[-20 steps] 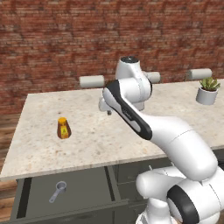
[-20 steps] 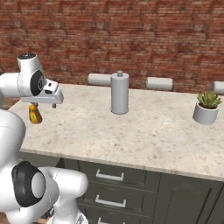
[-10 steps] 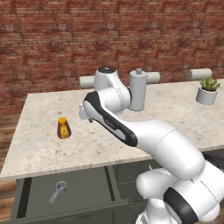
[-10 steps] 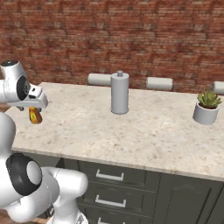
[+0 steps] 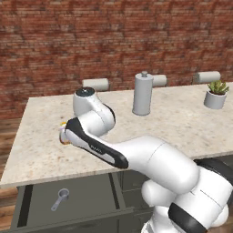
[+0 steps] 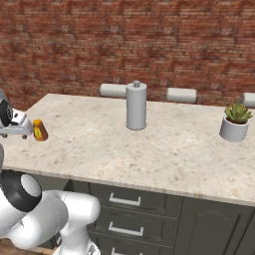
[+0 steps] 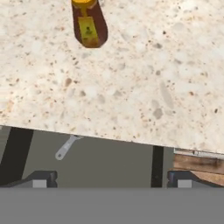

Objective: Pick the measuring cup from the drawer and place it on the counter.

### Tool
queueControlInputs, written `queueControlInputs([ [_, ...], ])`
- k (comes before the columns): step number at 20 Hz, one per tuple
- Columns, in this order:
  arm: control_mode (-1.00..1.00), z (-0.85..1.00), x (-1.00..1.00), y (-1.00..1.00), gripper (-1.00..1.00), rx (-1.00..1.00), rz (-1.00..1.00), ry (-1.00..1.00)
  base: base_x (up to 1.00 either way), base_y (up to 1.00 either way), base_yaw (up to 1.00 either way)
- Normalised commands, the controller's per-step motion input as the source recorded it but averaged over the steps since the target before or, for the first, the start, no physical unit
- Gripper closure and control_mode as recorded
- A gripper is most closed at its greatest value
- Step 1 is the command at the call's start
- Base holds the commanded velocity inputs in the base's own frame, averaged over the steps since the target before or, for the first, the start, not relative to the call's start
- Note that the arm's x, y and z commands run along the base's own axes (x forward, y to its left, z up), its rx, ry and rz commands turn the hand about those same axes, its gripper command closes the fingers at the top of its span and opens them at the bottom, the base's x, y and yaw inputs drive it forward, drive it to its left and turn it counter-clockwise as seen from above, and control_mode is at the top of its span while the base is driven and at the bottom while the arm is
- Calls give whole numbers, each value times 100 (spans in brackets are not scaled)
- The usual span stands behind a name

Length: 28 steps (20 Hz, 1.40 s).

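Room: red-brown brick wall [image 5: 118,36] behind a beige speckled tabletop [image 5: 41,150] with a thick pale edge, over dark grey-green cabinets [image 6: 149,214]. Wood floor [image 5: 7,132] visible at far left.

Below the tabletop's left end the drawer [image 5: 91,200] stands pulled out; the measuring cup [image 5: 60,199] lies on its floor, handle angled toward the front-left. In the hand view the measuring cup [image 7: 66,147] shows just under the tabletop edge.

On the tabletop, left to right: small orange-capped bottle [image 6: 40,130], upright; tall grey canister [image 5: 143,93]; potted plant [image 5: 215,93].

The tool [image 7: 109,178] hovers above the tabletop's front-left edge near the bottle, tips spread wide, holding nothing.
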Motion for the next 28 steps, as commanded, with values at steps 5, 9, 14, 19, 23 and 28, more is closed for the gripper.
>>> queueControlInputs([
  [5, -100, -53, -29, 66, -100, 0, 0, 0, 0, 0, 0],
  [9, -100, -51, -19, 62, -100, 0, 0, 0, 0, 0, 0],
  [14, -100, -62, -7, 62, -100, 0, 0, 4, 0, 0, 0],
  [19, -100, -68, -18, 36, -100, 0, 0, 6, 0, 0, 0],
  [23, -100, -68, -22, 9, -100, 0, 0, 4, 0, 0, 0],
  [28, -100, -67, -6, 6, -100, 0, -2, 0, 0, 0, 0],
])
